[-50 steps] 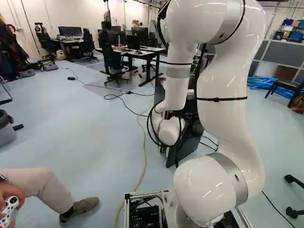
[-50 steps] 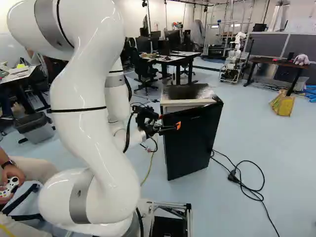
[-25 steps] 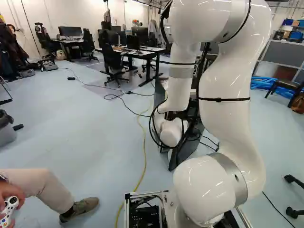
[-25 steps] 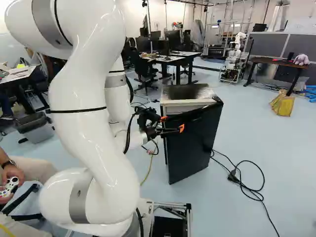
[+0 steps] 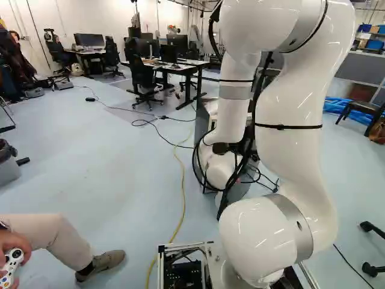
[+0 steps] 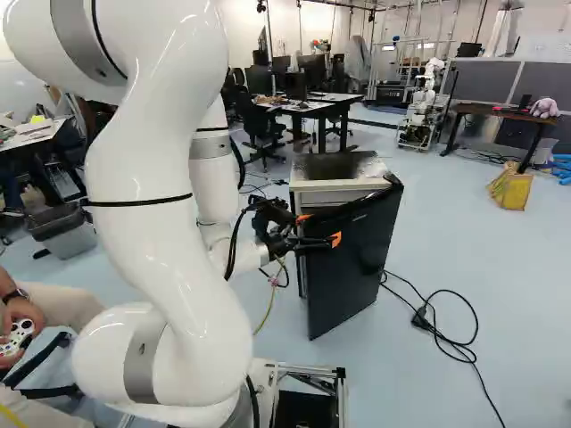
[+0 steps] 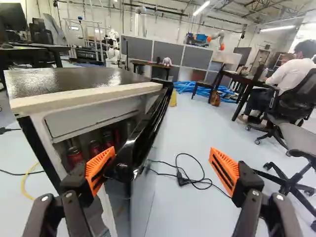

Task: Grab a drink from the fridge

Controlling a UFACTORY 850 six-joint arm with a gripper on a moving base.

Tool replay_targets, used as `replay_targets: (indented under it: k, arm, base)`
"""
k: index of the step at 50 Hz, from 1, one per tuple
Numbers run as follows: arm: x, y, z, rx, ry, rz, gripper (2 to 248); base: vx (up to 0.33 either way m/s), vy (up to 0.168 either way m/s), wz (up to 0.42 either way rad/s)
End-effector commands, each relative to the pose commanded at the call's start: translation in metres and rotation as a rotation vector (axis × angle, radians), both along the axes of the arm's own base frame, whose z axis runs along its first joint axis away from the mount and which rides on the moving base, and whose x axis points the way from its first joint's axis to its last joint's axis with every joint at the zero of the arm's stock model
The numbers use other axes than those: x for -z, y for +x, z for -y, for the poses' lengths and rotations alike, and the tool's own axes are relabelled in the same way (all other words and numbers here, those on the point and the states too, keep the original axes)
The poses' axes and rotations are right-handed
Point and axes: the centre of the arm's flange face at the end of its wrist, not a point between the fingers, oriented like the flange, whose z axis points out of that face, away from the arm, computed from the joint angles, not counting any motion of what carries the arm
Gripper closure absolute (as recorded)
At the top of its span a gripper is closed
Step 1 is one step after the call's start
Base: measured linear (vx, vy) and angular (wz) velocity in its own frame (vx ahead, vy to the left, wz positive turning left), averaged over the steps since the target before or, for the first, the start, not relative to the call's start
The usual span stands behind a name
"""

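Note:
In the right base view my gripper (image 6: 319, 229) is at the near free edge of the black fridge door (image 6: 355, 263), which stands partly swung out from the fridge (image 6: 337, 185). Seen from the wrist, the gripper (image 7: 163, 168) is open. One orange-padded finger reaches in on the door's inner side, close to its edge; the other stands well off on the outer side, so the door (image 7: 132, 155) lies between them without being gripped. Through the gap, dark red cans (image 7: 75, 156) show on a shelf inside the fridge (image 7: 89, 101). The lower inside is mostly hidden.
A black cable (image 6: 446, 334) lies on the floor right of the fridge, and a yellow one (image 5: 182, 205) left of the arm's base. Office chairs (image 7: 286, 168) stand beyond the outer finger. Another robot (image 6: 424, 107) stands far back. A seated person's leg (image 5: 57, 238) is close at the left.
The fridge door has swung further out from the cabinet. My arm has drawn back a little, its gripper moving with the door's edge. The base has not moved.

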Motion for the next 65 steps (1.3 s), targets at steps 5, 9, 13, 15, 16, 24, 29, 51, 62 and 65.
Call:
replay_targets:
  k: [5,9,13,15,16,24,29,51,62,65]
  arm:
    - [-0.001,-0.005,0.004,0.019,-0.002,-0.004,3]
    - [-0.001,-0.01,0.007,0.038,-0.004,-0.007,3]
    - [-0.002,-0.015,0.01,0.058,-0.006,-0.01,3]
    - [-0.002,-0.017,0.012,0.069,-0.007,-0.012,3]
    - [-0.002,-0.018,0.013,0.074,-0.007,-0.012,3]
    - [-0.003,-0.028,0.02,0.119,-0.012,-0.018,3]
    - [-0.003,-0.034,0.024,0.147,-0.015,-0.022,3]
    - [-0.006,-0.058,0.042,0.281,-0.027,-0.035,3]
    - [-0.007,-0.068,0.052,0.354,-0.033,-0.04,3]
    - [-0.007,-0.071,0.055,0.374,-0.034,-0.04,3]
  base:
    - [0.0,0.0,0.0]
    - [0.0,0.0,0.0]
    - [0.0,0.0,0.0]
    - [0.0,0.0,0.0]
    - [0.0,0.0,0.0]
    - [0.0,0.0,0.0]
    - [0.0,0.0,0.0]
    - [0.0,0.0,0.0]
    - [0.0,0.0,0.0]
    - [0.0,0.0,0.0]
